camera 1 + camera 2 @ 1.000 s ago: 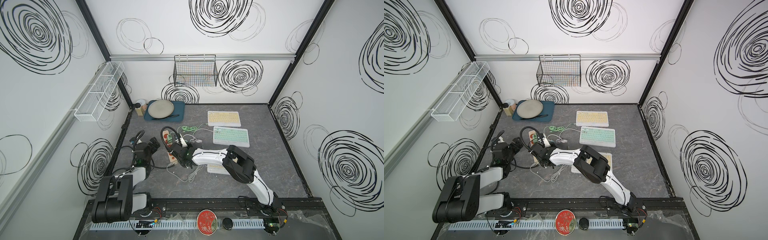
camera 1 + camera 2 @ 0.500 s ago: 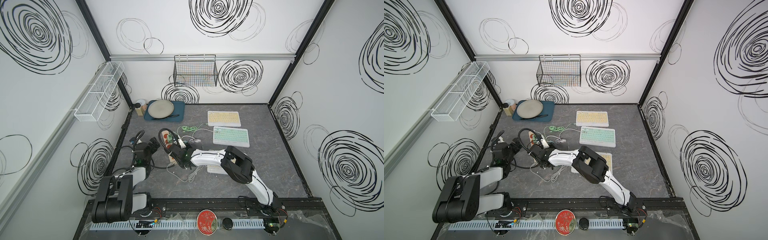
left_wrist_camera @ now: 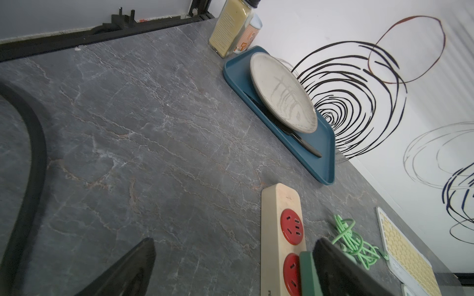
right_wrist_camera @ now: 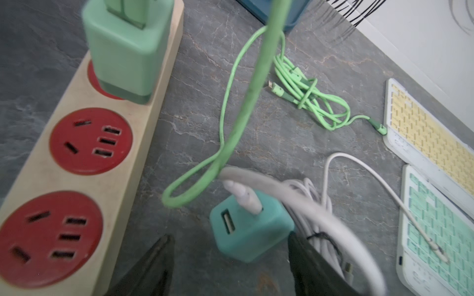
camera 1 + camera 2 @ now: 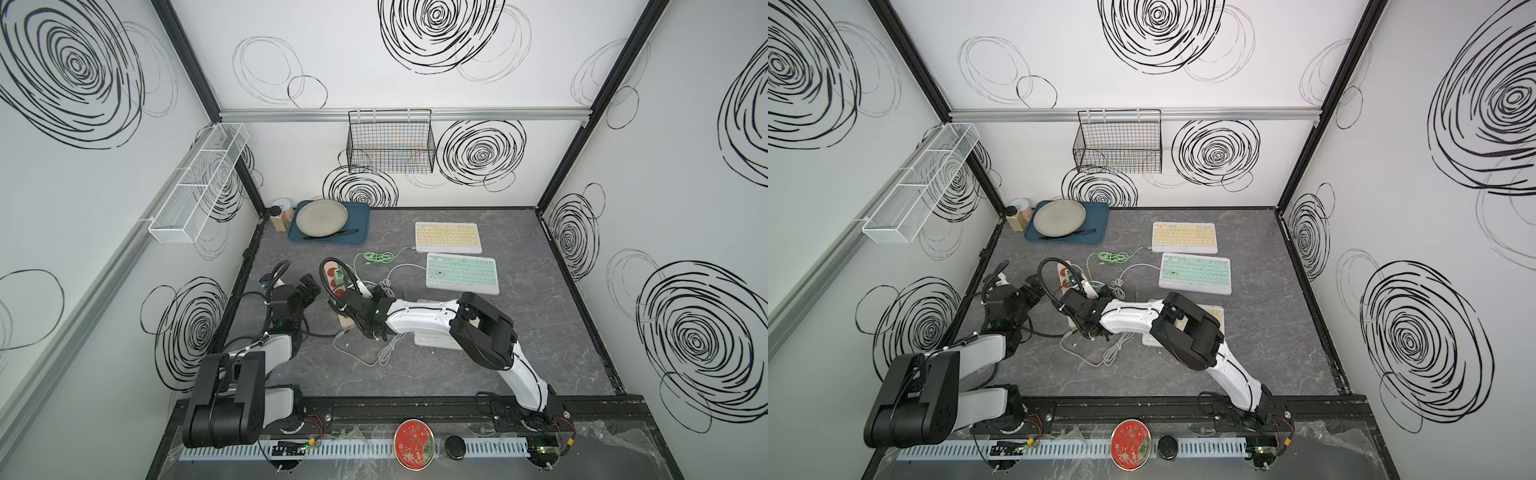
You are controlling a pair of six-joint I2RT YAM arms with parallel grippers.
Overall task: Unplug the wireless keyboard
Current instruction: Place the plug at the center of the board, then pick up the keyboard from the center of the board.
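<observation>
The left gripper (image 5: 309,286) hangs spread wide and empty just left of the power strip (image 4: 89,141). A green charger (image 4: 123,51) sits plugged into the strip's second socket from the far end. Right of the strip, the teal charger (image 4: 246,230) lies on the grey table, out of any socket. The right gripper (image 4: 229,237) hovers over it with its jaws well apart and nothing clamped, the charger lying between the fingertips. A white cable (image 4: 245,196) runs from the charger to the mint keyboard (image 4: 441,223), which lies beside a yellow keyboard (image 4: 431,143).
</observation>
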